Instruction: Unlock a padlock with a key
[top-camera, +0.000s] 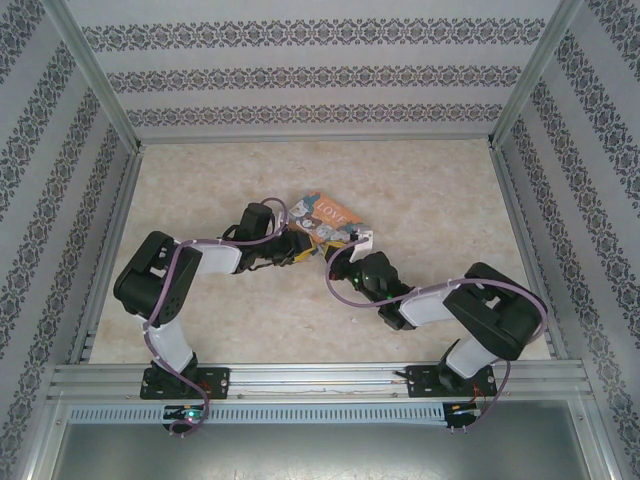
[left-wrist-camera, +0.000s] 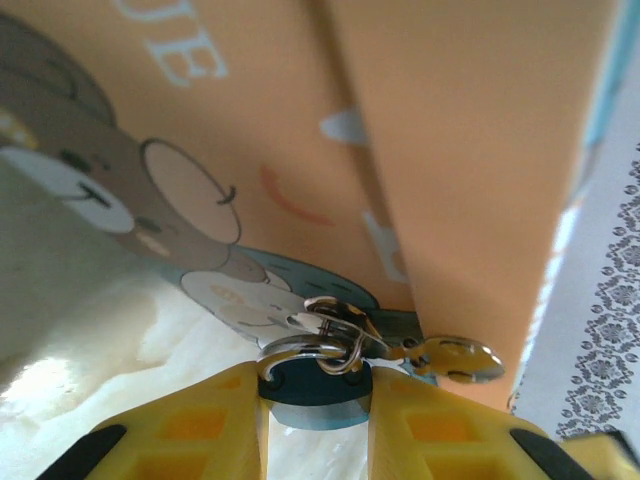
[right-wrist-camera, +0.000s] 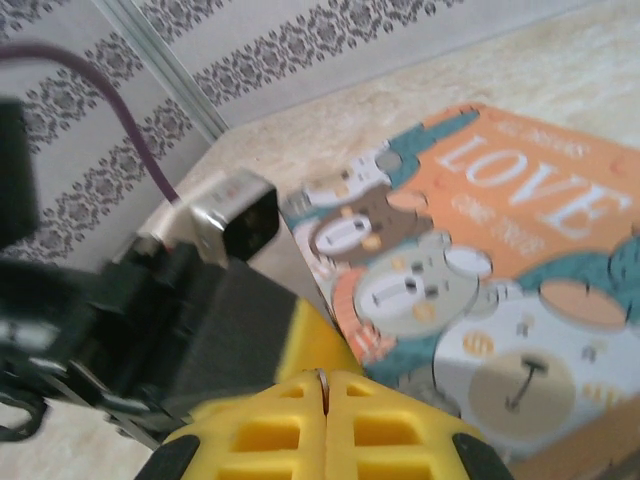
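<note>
Top view: the left tool (top-camera: 297, 254) and right tool (top-camera: 338, 257) meet at the near edge of the LOVE box (top-camera: 330, 212).

Left wrist view: the left tool is clamped on the teal padlock (left-wrist-camera: 312, 397). Its shackle points at the box, and what looks like the box's clasp lies just to its right.

Right wrist view: the right tool is pressed together; whether it pinches anything cannot be told.

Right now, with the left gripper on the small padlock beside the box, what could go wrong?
The left gripper holds the tiny padlock only at the very tip; it may slip or twist under a push. Its shackle seems hooked in the clasp of the box, so a pull may drag the box. The right gripper is shut and close to the left arm; they may collide.
</note>
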